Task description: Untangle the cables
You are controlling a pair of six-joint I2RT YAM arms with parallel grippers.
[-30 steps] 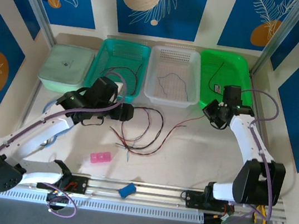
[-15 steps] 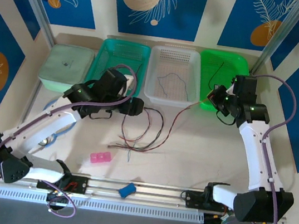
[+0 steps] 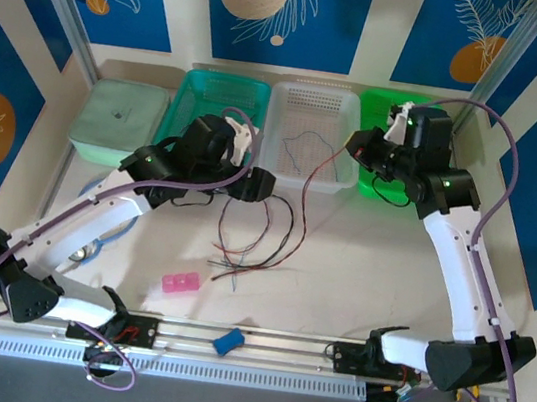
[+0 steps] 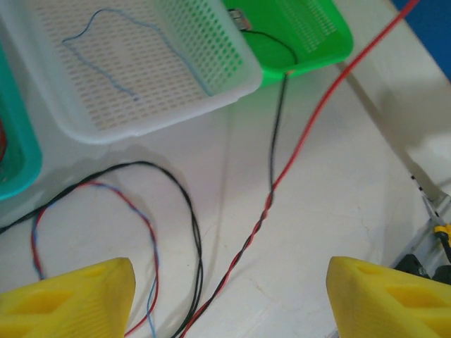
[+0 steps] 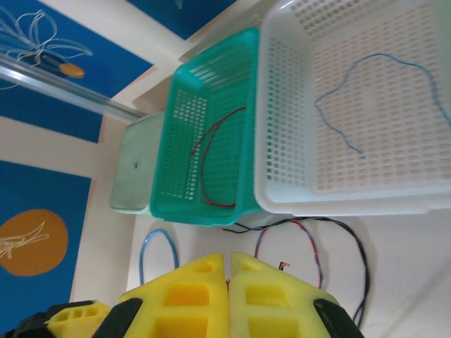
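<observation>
Cables of thin red, black and grey-blue wire lie in loose loops on the white worktop, about midway between its near rail and the row of baskets. Nearer than them sit a small blue block and a small pink piece.

From its base at the near left corner, the left arm slants up and to the right. Its wrist ends by the front of the teal mesh basket. The left tool hangs over the far end of the loops. In the left wrist view its yellow fingers stand spread, with nothing between them.

The right arm folds at the near right edge and runs one long white link toward the far side. It then bends left at the wrist. The right tool sits over the seam between the white perforated basket and the bright green basket. The right wrist view shows its pads pressed together.

A red cable rises in a bending curve from the loops to that tool. The pinch itself is too small to see.

The left wrist view alone shows this red cable twisted with a black one low down; the black one parts toward the green basket's rim. The right wrist view shows a red-and-dark wire in the teal basket. A blue wire lies in the white one.
</observation>
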